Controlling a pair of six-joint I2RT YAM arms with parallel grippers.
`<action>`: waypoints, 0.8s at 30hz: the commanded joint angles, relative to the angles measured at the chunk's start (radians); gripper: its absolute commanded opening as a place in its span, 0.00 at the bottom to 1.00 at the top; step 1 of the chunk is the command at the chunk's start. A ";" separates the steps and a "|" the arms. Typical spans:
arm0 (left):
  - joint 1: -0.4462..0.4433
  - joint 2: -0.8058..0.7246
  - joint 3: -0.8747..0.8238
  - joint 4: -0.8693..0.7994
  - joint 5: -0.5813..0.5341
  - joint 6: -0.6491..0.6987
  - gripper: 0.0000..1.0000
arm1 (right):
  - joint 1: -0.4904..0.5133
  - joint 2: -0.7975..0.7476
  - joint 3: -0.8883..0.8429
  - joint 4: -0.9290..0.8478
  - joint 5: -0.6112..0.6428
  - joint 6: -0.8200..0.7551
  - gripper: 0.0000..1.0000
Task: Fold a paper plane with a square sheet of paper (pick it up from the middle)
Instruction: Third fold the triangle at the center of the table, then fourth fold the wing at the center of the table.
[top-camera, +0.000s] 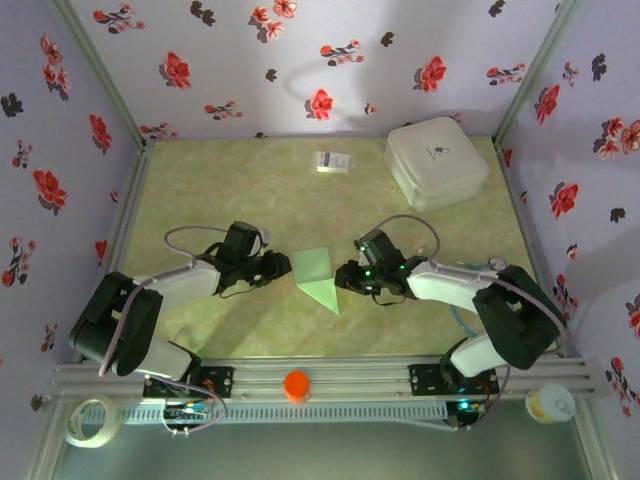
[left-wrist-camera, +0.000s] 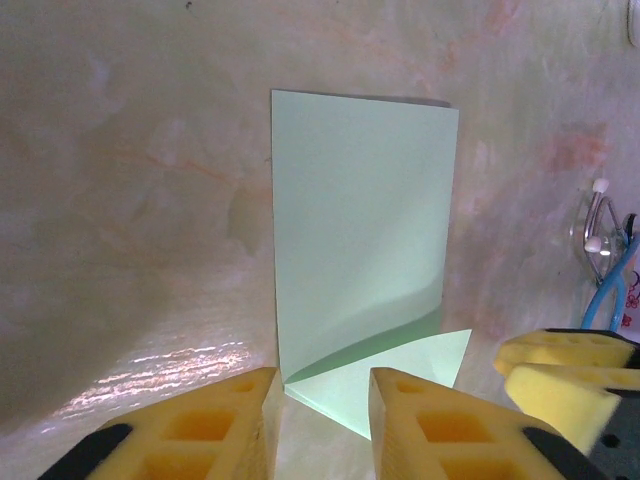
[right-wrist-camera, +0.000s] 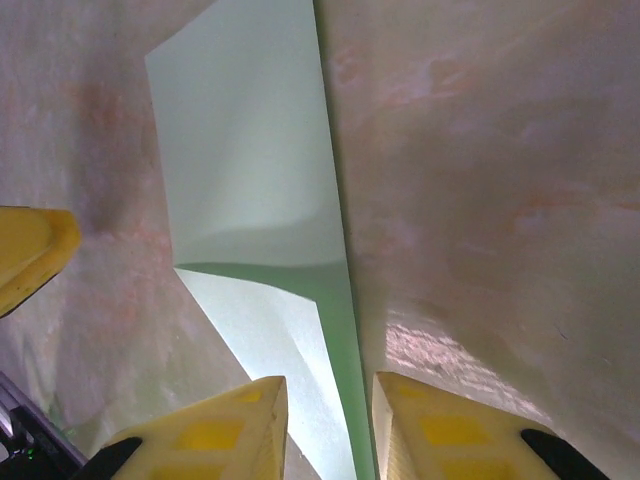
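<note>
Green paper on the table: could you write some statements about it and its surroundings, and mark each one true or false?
1. The green paper lies between the left gripper and the right gripper. True.
2. The paper is a flat, unfolded square. False: it is partly folded, with a triangular flap.
3. The white rounded box stands at the far right of the table. True.
4. The white printed card lies on the green paper. False: it lies apart, near the far edge, left of the box.

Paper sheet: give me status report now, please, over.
Left gripper, right gripper: jaws slightly apart, either side. Paper sheet part-folded, one flap raised. White box, card far back.
</note>
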 joint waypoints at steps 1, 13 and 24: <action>-0.005 0.010 -0.008 0.008 0.014 -0.007 0.30 | -0.002 0.054 0.030 0.062 -0.035 0.028 0.29; -0.005 0.064 0.014 0.013 0.047 -0.016 0.35 | -0.006 0.088 0.020 0.110 -0.062 0.021 0.12; -0.005 0.073 0.025 0.016 0.059 -0.022 0.40 | -0.021 0.043 -0.009 0.124 -0.062 0.022 0.05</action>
